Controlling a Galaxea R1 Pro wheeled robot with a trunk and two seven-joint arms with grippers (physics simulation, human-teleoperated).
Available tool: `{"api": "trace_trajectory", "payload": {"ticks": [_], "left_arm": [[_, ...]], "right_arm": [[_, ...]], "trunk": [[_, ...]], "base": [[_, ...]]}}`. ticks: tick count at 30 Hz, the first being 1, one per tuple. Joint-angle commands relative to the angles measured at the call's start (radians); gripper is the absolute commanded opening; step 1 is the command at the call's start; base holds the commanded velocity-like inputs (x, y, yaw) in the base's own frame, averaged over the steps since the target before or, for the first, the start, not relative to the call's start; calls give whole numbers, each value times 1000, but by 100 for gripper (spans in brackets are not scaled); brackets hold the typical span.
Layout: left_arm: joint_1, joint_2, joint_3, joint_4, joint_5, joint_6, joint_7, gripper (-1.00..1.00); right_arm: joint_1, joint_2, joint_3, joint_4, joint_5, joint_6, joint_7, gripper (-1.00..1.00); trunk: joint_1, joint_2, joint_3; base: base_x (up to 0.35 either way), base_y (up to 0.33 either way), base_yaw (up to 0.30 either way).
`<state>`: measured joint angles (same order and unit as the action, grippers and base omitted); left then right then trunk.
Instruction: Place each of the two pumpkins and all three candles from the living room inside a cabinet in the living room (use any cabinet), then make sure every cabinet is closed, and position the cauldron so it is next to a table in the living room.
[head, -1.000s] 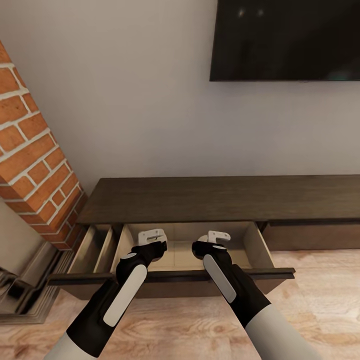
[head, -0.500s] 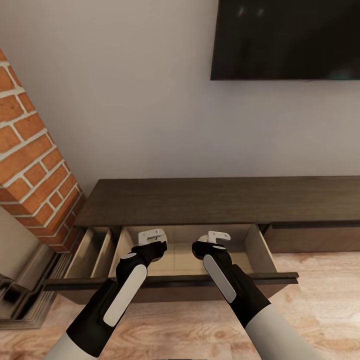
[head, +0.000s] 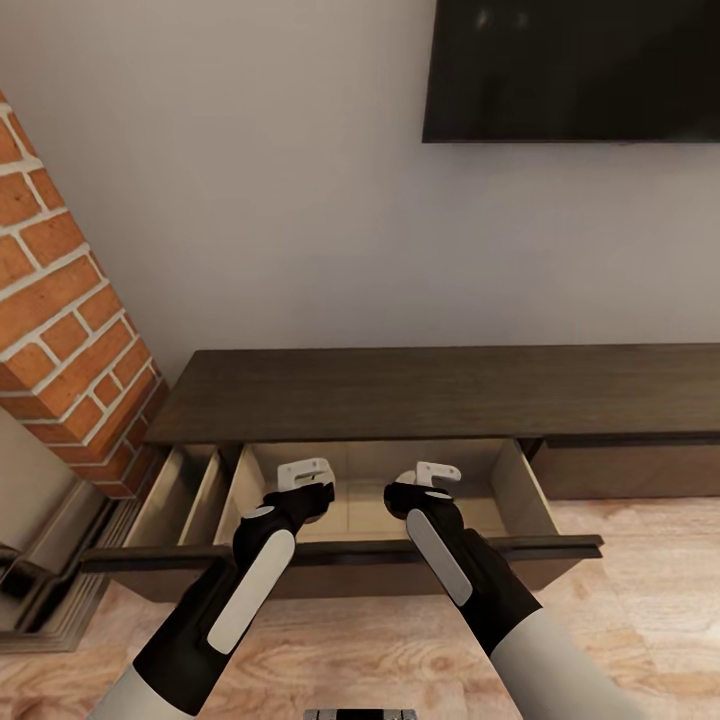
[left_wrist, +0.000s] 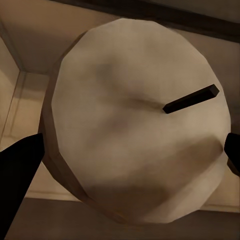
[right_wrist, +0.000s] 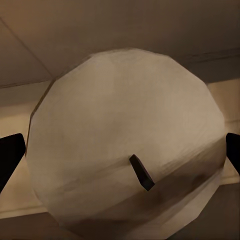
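The long dark-brown cabinet (head: 430, 395) stands against the wall with a wide drawer (head: 530, 495) pulled out, its pale inside showing. My left gripper (head: 305, 482) and right gripper (head: 432, 478) both hang over that drawer, side by side. In the left wrist view a stubby tan candle (left_wrist: 135, 115) with a dark wick sits between the dark fingers (left_wrist: 17, 172), which touch its sides. The right wrist view shows another candle (right_wrist: 125, 142) held the same way between the fingers (right_wrist: 10, 152). In the head view the wrists hide both candles.
A brick column (head: 60, 330) and a dark fireplace surround (head: 40, 590) stand to the left of the cabinet. A black TV (head: 570, 70) hangs on the wall above. A narrower drawer compartment (head: 185, 490) lies left of the wide one. Wooden floor (head: 640, 600) runs in front.
The whole view has shifted slightly, with the TV higher and the brick column further left. Both arms keep the same pose over the drawer.
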<state>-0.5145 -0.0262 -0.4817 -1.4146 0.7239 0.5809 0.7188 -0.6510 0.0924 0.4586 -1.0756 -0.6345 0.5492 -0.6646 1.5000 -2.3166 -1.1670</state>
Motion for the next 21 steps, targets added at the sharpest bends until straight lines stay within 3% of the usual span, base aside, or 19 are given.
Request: {"api": "trace_trajectory", "payload": {"ticks": [1, 10, 14, 21], "left_arm": [[-1, 0, -1, -1, 8, 1, 10, -100], [-1, 1, 3, -4, 8, 2, 10, -100], [-1, 3, 3, -48, 16, 4, 10, -100], [-1, 6, 3, -76, 20, 17, 10, -100]], "right_arm": [[-1, 0, 2, -1, -7, 1, -9, -100], [-1, 0, 3, -1, -7, 1, -9, -100], [-1, 0, 2, -5, -7, 2, -9, -100], [-1, 0, 2, -15, -5, 3, -6, -100]], "trunk": [[4, -8, -4], [31, -57, -26], [46, -85, -38], [46, -85, -38]], "base": [[0, 0, 0], [0, 0, 0], [0, 0, 0], [0, 0, 0]]}}
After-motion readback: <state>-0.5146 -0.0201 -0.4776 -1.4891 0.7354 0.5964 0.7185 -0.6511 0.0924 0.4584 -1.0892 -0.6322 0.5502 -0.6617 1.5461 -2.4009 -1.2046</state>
